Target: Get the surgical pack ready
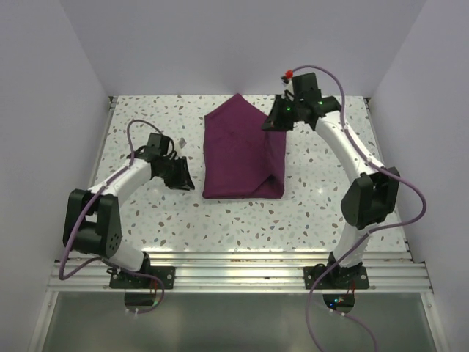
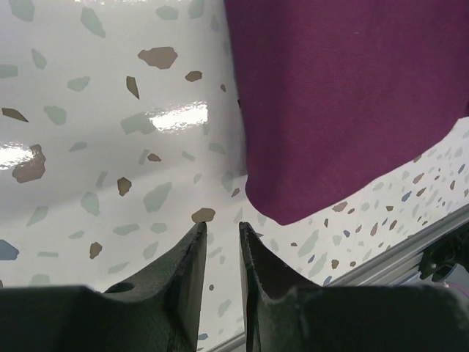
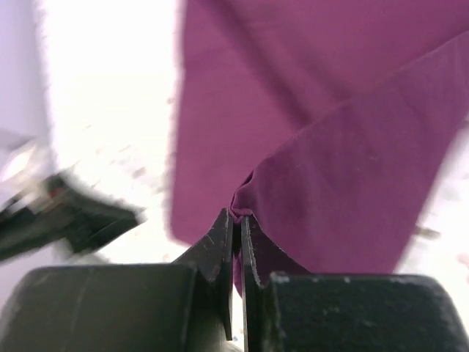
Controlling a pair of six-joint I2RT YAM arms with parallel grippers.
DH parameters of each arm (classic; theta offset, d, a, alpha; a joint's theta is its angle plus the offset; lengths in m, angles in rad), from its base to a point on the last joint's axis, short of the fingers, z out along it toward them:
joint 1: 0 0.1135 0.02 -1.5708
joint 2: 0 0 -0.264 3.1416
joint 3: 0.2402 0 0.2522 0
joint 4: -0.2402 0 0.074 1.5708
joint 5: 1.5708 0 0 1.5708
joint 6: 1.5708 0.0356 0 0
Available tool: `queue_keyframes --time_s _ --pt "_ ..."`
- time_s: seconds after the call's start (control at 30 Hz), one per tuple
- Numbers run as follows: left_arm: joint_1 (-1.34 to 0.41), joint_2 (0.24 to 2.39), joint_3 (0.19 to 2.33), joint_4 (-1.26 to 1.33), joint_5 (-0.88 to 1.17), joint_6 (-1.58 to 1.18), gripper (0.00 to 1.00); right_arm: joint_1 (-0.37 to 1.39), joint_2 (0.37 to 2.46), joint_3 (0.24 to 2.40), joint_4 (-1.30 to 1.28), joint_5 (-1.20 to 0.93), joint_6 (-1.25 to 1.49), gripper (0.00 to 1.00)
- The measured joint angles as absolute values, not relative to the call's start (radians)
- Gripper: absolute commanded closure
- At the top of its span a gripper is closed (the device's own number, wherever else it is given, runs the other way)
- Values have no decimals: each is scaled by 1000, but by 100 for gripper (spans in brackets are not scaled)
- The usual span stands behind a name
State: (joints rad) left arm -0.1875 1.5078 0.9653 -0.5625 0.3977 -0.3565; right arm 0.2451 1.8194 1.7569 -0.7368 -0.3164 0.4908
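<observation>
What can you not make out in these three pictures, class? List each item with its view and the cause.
- Anything inside the purple cloth: every view, its folds cover it.
- Right claw tips: top view, the wrist hides them.
- Table: right wrist view, glare and blur.

Cloth bundle point(image 1: 238, 154) fills table point(image 1: 242, 220) centre; walls point(image 1: 220, 44) hem three sides.

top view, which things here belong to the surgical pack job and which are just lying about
Job: purple cloth, folded; right gripper, pinching its edge; left gripper, empty, beside its corner.
Just there: terrazzo table; metal rail at the near edge.
</observation>
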Motion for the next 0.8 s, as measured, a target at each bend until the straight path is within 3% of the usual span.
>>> queue_keyframes --time_s 0.3,0.8 --pt "-183 1613 964 -539 386 -390 73 506 1983 1949 -727 -381 551 100" --pt "-183 1665 962 -476 404 -453 73 637 2167 2179 -753 -422 595 100"
